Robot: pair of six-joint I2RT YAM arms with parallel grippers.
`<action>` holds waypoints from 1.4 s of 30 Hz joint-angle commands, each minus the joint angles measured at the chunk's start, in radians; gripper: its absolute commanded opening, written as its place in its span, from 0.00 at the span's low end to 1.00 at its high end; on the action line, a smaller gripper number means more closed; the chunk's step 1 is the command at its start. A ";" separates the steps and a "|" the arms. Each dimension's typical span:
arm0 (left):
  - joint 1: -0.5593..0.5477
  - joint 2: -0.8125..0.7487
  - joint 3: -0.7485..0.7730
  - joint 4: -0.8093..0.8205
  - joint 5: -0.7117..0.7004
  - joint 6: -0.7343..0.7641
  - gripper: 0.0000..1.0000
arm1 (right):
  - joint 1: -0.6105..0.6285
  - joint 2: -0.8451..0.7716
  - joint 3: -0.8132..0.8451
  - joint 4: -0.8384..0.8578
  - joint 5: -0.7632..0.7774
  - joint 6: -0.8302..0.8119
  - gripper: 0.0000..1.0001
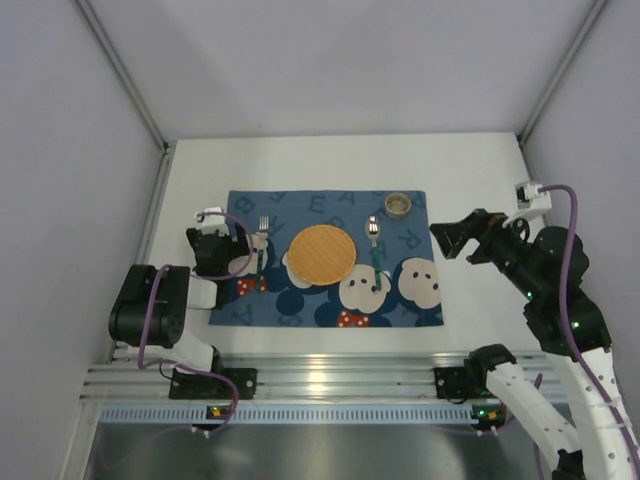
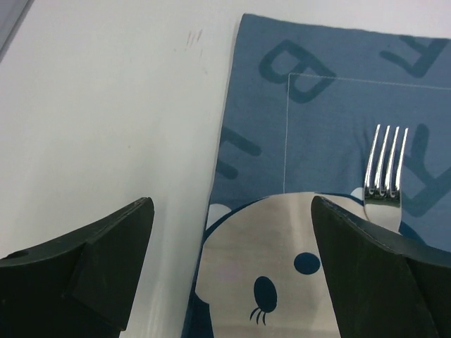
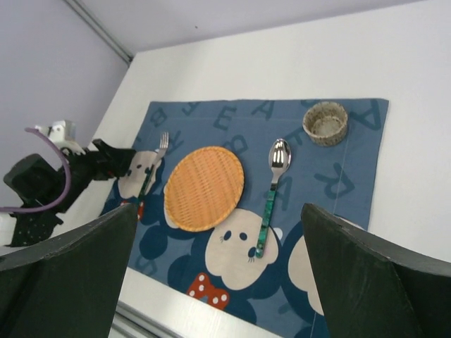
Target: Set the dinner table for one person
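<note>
Left end effector (image 2: 232, 211): released, empty, by fork (image 2: 384, 169).
Right end effector (image 3: 218, 209): released, empty, off mat (image 1: 300, 205).
Table (image 1: 330, 160): mat with fork, plate (image 1: 321, 254), spoon (image 1: 375, 250); basket (image 1: 398, 204), perhaps cup, far right.

Capital letters in darker blue, printed large and scattered over the blue placemat (image 1: 330, 205) spread on the dinner table (image 1: 470, 180), are the only writing legible. From the left wrist, a "B" (image 2: 292, 67) stands near the cloth's corner, with neighbouring letters cut off by the frame edge. From the right wrist, an "E" (image 3: 227, 118) and an "A" (image 3: 264, 107) run along the far edge, and an "R" (image 3: 366, 113) sits beside the small woven basket (image 3: 325, 123).
</note>
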 commanded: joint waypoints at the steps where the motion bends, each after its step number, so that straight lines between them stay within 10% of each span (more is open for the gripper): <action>1: 0.007 0.000 -0.009 0.141 0.049 0.022 0.99 | 0.004 0.043 0.021 0.004 -0.016 -0.068 1.00; 20: 0.007 0.000 -0.012 0.149 0.049 0.024 0.99 | -0.012 0.256 -0.451 0.496 0.442 -0.153 1.00; 34: 0.007 0.000 -0.012 0.149 0.047 0.022 0.98 | -0.264 0.544 -0.776 1.379 0.425 -0.259 1.00; 42: 0.007 0.000 -0.012 0.149 0.049 0.024 0.99 | -0.306 0.764 -0.713 1.574 0.218 -0.397 0.94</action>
